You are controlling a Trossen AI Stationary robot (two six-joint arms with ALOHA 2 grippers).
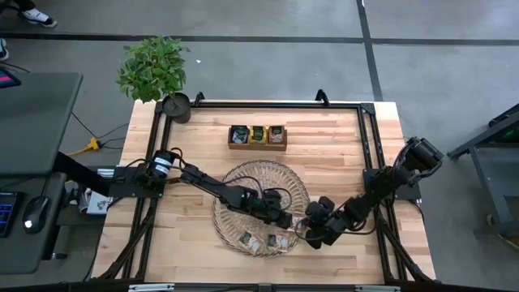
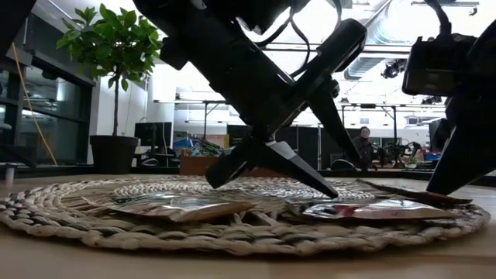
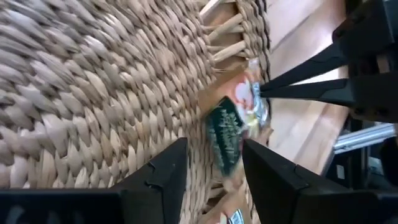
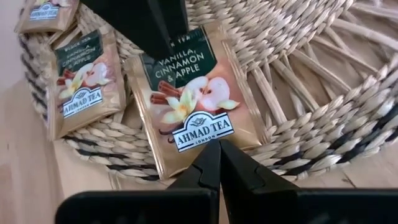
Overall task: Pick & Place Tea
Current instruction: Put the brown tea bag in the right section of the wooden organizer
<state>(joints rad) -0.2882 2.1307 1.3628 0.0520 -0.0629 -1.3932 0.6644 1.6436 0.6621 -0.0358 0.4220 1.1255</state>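
Tea: two flat square tan sachets with dark green labels (image 1: 264,241) lie on the near edge of the round woven straw tray (image 1: 243,180), a third is held just above it. Small wooden box (image 1: 257,136) at the table's far side holds more sachets in three compartments. Left gripper (image 1: 285,219), fingers spread, tips down over the tray by one sachet. Right gripper (image 1: 311,236), fingers pressed together, pinching that sachet's edge.

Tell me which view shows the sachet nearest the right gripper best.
Right wrist view: the sachet is held in the right gripper's fingertips, its label facing the camera, above the woven tray. Left wrist view shows it partly hidden, low view edge-on, high view as a speck.
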